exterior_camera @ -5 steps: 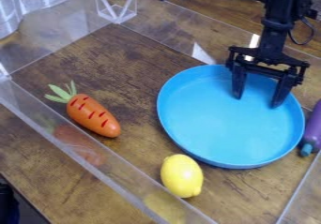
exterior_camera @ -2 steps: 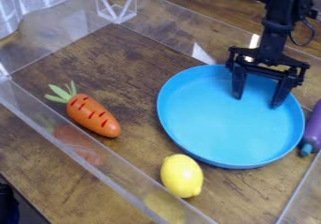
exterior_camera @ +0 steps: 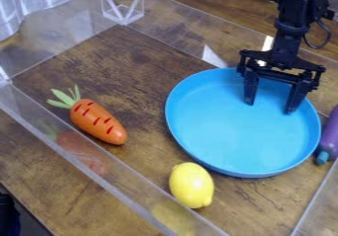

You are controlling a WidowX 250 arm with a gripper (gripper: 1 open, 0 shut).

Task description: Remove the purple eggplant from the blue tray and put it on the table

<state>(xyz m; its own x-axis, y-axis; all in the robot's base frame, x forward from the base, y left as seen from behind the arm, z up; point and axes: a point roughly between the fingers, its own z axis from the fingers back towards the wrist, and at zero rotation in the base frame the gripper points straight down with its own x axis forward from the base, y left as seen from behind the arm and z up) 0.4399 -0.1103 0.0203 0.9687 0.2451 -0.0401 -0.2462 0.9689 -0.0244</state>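
As hand hangs o'er tray, eggplant by rim, open tabletop left

Tray blue; carrot orng w/ blk marks.

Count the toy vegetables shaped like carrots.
1: the orange carrot lies on the table, left of the blue tray in the picture.

Soft, fairly bright light; pale glare on the clear walls; slightly soft detail.
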